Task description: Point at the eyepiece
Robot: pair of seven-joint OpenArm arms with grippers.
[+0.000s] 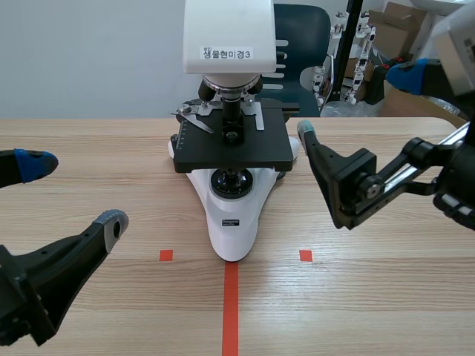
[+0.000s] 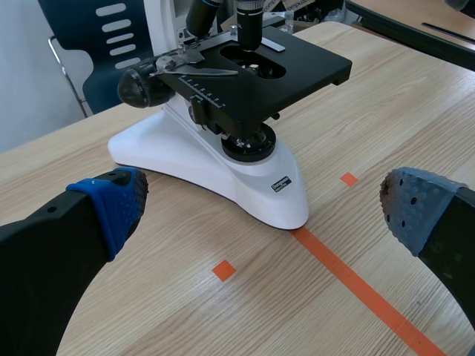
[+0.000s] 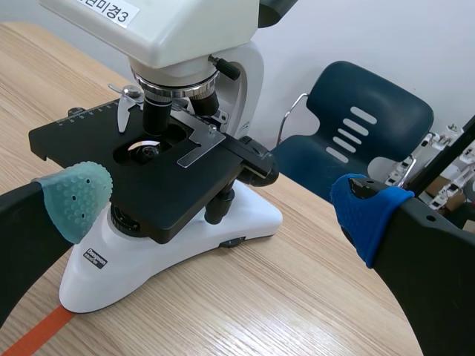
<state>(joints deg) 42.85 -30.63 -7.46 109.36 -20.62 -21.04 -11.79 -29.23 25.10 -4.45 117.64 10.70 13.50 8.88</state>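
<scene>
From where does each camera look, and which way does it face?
Scene view: between the arms, facing the microscope; left gripper and right gripper show.
Left wrist view: behind its open fingers, facing the base.
Right wrist view: behind its open fingers, facing the stage and a chair.
All share the microscope.

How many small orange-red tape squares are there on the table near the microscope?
2. One square lies left of the tape line, the other square right of it, both near the microscope base. None seems hidden.
</scene>
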